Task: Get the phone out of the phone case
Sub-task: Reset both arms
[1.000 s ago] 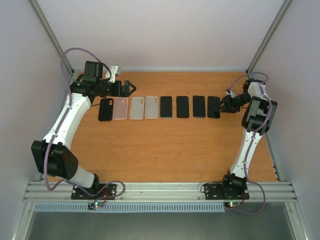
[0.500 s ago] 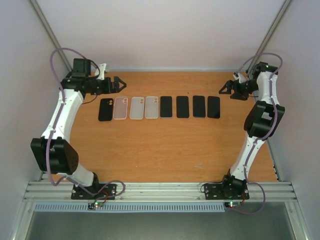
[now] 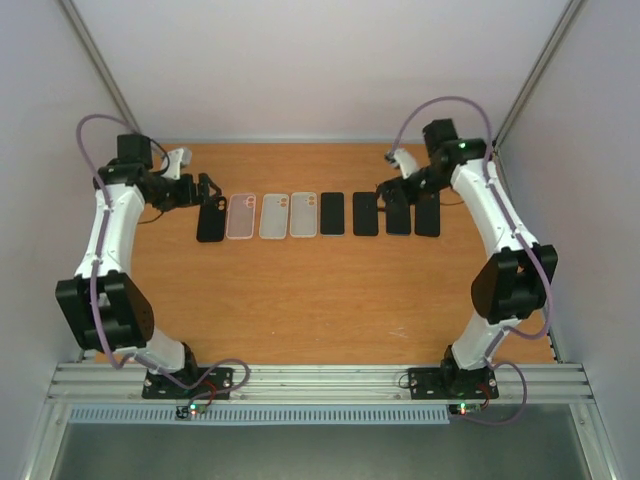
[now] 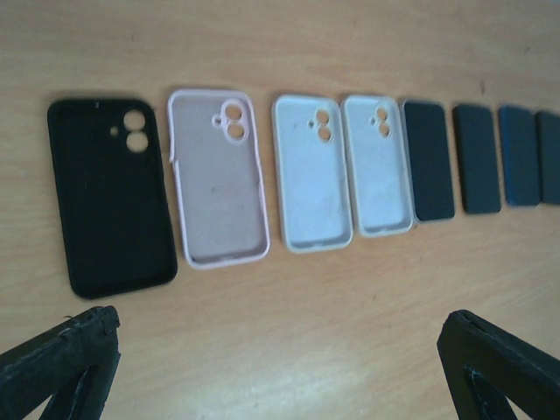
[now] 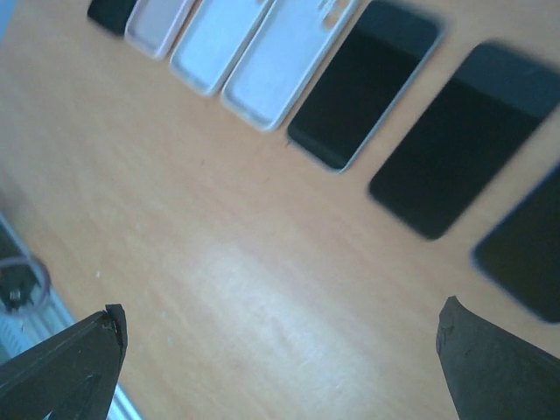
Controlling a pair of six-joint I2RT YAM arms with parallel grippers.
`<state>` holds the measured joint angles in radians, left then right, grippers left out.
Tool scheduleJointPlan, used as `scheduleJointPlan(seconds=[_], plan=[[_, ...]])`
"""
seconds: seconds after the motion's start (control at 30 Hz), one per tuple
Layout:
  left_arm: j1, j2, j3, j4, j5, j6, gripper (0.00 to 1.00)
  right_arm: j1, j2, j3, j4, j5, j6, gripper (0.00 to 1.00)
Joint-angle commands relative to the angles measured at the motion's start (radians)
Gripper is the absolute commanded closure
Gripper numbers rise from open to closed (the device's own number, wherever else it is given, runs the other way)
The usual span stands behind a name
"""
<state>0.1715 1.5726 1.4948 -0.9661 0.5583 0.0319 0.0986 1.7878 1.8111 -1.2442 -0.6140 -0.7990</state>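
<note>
Looking down from the top external camera, a row of eight things crosses the wooden table (image 3: 300, 300): a black case (image 3: 210, 219) at the left end, then a pink case (image 3: 240, 216), two white cases (image 3: 272, 216) and four dark phones (image 3: 332, 213), all lying flat side by side with narrow gaps. The left end effector (image 3: 211, 188) is at the far end of the black case, and the right end effector (image 3: 392, 193) is over the far ends of the right-hand phones. In the left wrist view its fingers (image 4: 61, 367) stand wide apart, released, with only bare table between them. Beyond them the four cases lie hollow side up and empty, the phones out of them to the right. The right wrist view is somewhat blurred: the fingers (image 5: 61, 372) are spread wide, gripping nothing, and three phones and the cases lie beyond
</note>
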Motion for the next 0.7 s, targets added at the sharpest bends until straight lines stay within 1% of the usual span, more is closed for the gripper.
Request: scheduleJointPlan(seconds=[0.0,0.1,0.2,0.33,0.5,0.67], plan=[[-0.004,-0.108,-0.109,0.004,-0.076,0.106,0.01,0.088,-0.110,-0.210,0.159,0.080,0.029,0.01],[-0.006,-0.168,-0.200,0.018,-0.086,0.144,0.01,0.136,-0.176,-0.349,0.225,0.138,0.008,0.02],[-0.019,-0.225,-0.284,0.045,-0.107,0.172,0.01,0.138,-0.238,-0.455,0.276,0.159,0.013,0.02],[-0.047,-0.276,-0.382,0.083,-0.171,0.199,0.01,0.138,-0.315,-0.572,0.357,0.199,0.023,0.01],[-0.058,-0.298,-0.431,0.117,-0.186,0.183,0.01,0.138,-0.362,-0.638,0.392,0.209,0.051,0.02],[-0.059,-0.325,-0.437,0.129,-0.179,0.169,0.01,0.136,-0.377,-0.640,0.400,0.217,0.065,0.01]])
